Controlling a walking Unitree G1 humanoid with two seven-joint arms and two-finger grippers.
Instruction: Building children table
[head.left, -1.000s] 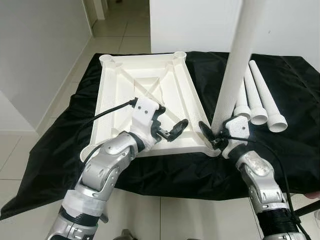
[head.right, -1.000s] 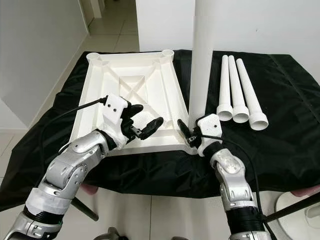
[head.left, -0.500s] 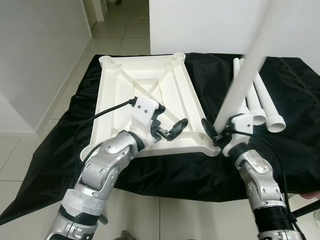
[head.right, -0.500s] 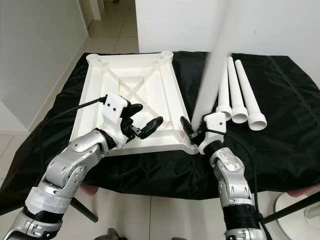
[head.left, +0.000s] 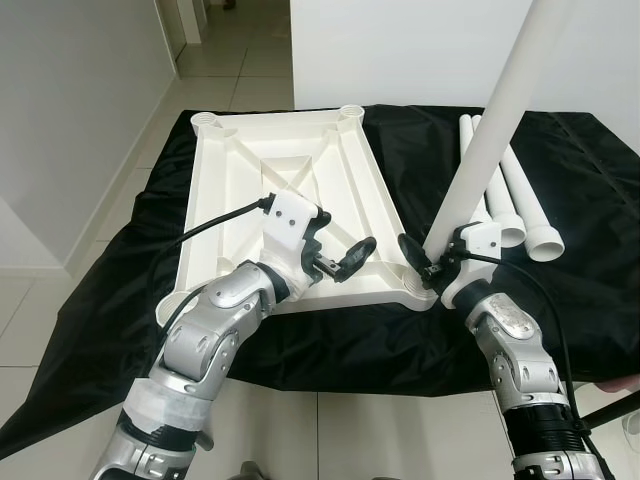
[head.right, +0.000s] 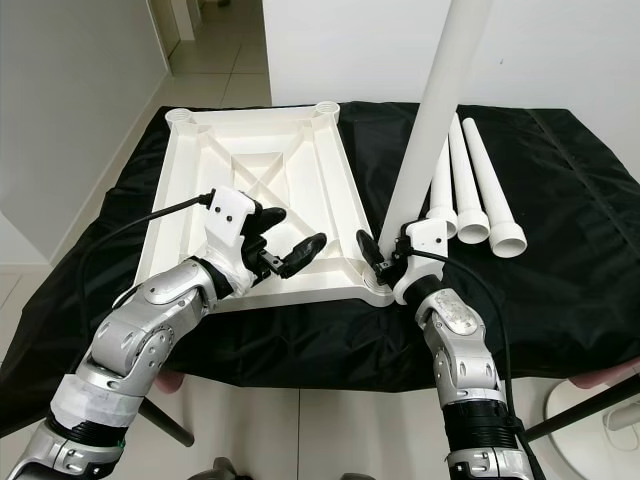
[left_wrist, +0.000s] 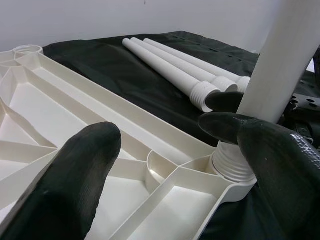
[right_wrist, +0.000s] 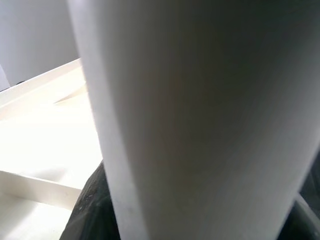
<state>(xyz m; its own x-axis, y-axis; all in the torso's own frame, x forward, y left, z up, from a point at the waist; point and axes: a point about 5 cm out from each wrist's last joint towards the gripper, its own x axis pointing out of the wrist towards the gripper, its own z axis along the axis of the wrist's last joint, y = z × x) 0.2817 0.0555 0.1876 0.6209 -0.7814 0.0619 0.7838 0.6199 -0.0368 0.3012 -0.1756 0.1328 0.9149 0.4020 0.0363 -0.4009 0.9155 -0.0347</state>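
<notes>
**A:** So, where was the leg, relative to the tabletop?

**B:** The white tabletop (head.left: 290, 190) lay upside down on a black cloth (head.left: 560, 300) over the table. One long white leg (head.right: 432, 110) stood with its threaded foot in the tabletop's near right corner socket (left_wrist: 231, 167). Its long axis rose from that corner and leaned away from the tabletop, towards the robot's right.

**A:** Which arm had it?

**B:** The right gripper (head.right: 385, 262), just beside that corner, its fingers pinching the leg's base. It was plainly the nearer arm. The left gripper (head.left: 345, 262) hovered over the tabletop's near edge, fingers spread and holding nothing.

**A:** And the other legs?

**B:** Three spare legs (head.left: 520, 200) lay side by side on the cloth, to the right of the tabletop.

**A:** What did the coming move depend on?

**B:** Probably on bringing the tilted leg upright over its socket before any turning.
</notes>
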